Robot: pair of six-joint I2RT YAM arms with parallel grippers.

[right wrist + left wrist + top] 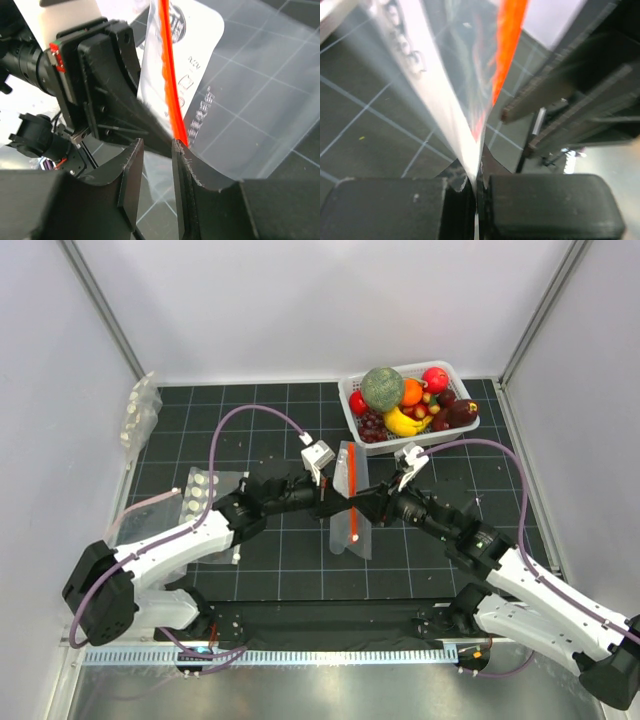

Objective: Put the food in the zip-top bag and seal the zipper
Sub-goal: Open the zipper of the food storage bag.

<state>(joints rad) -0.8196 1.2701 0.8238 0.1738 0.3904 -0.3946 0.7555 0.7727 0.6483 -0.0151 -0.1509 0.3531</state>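
black mat (270,455), left jaws clamping zip-top bag (362,540), right jaws narrow at zipper (171,75)

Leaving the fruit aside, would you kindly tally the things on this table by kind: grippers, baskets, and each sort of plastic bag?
grippers: 2, the left gripper and the right gripper
white basket: 1
zip-top bag with the red-orange strip: 1
bags of white discs: 2
zip-top bag with the pale pink strip: 1
Total: 7
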